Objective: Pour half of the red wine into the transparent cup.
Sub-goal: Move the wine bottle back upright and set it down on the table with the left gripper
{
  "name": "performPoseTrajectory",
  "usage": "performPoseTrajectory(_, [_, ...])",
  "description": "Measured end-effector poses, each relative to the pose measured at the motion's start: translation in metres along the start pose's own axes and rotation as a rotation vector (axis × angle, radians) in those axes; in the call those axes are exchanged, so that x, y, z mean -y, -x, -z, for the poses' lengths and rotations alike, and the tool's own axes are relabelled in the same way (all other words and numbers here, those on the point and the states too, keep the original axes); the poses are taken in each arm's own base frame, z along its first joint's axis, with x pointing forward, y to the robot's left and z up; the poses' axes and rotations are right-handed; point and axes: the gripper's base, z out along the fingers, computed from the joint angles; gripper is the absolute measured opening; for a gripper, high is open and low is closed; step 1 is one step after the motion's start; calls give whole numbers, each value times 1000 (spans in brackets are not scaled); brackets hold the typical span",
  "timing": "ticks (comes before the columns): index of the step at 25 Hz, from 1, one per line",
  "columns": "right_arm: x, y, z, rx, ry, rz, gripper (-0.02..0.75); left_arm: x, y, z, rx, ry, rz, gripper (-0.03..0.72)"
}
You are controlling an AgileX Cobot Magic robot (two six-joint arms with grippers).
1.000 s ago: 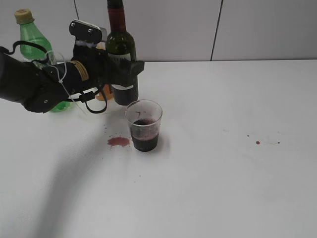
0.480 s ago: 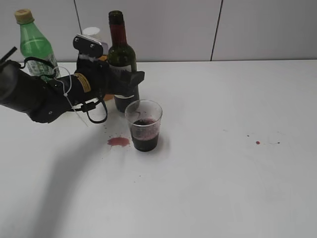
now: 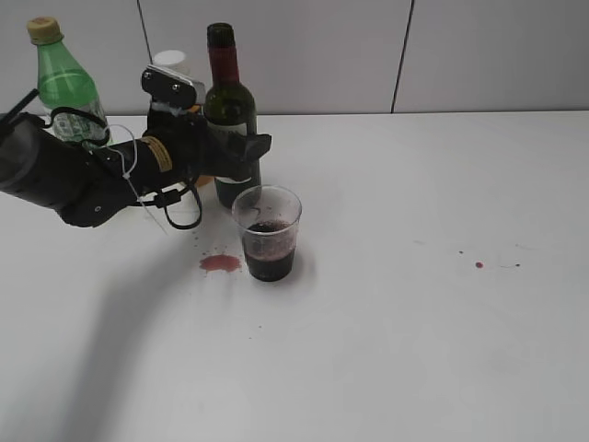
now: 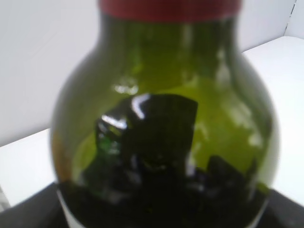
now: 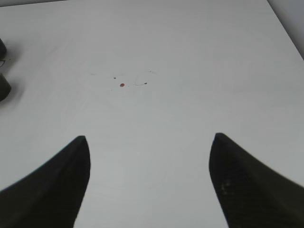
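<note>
A: Exterior view, item one — the arm?

B: Left arm (image 3: 64, 175), black, lying low across the table from 9 o'clock, wrist roughly level. The left gripper (image 3: 241, 152) is clamped on the wine bottle (image 3: 230, 110) at its lower body, over the white label. Bottle upright; base at or just above the table, which of the two is not clear.

A: The task items?

B: The red wine (image 3: 269, 250) fills roughly the lower half of the transparent cup (image 3: 267, 230). The cup stands on the white table (image 3: 414, 322) at 5 o'clock from the bottle, just beside it, not touching the gripper.

A: Surroundings?

B: Green soda bottle (image 3: 66, 83) at 9 o'clock from the wine bottle, behind the arm. A white-capped bottle (image 3: 171, 63) shows only its cap above the wrist — the rest hidden by the arm. A wine spill (image 3: 220, 263) lies on the table at 9 o'clock from the cup, close by. Small red drops (image 3: 479, 265) well apart at 3 o'clock.

A: Left wrist view?

B: The wine bottle's green shoulder (image 4: 164, 118) fills the frame, blurred; maroon foil (image 4: 168, 7) at 12 o'clock. The dark edges at 6 o'clock are too blurred to identify.

A: Right wrist view?

B: Right gripper (image 5: 149, 183), fingers (image 5: 52, 190) spread wide apart over bare table, holding nothing. Red drops (image 5: 122, 85) at 11 o'clock beyond them.
</note>
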Motion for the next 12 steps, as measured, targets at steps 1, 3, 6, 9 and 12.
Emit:
performPoseTrajectory(1, [0,0,0,0,0,0,589,0,0,0,-1,-4,-4,534])
performPoseTrajectory(3, [0,0,0,0,0,0,589,1,0,0,-2,-11,-9,534])
performPoseTrajectory(6, [0,0,0,0,0,0,589,1,0,0,-3,-12,-11,534])
performPoseTrajectory(9, [0,0,0,0,0,1,589,1,-1,0,-8,-13,-13,534])
performPoseTrajectory(12, [0,0,0,0,0,1,589,2,-2,0,-26,-18,-20,534])
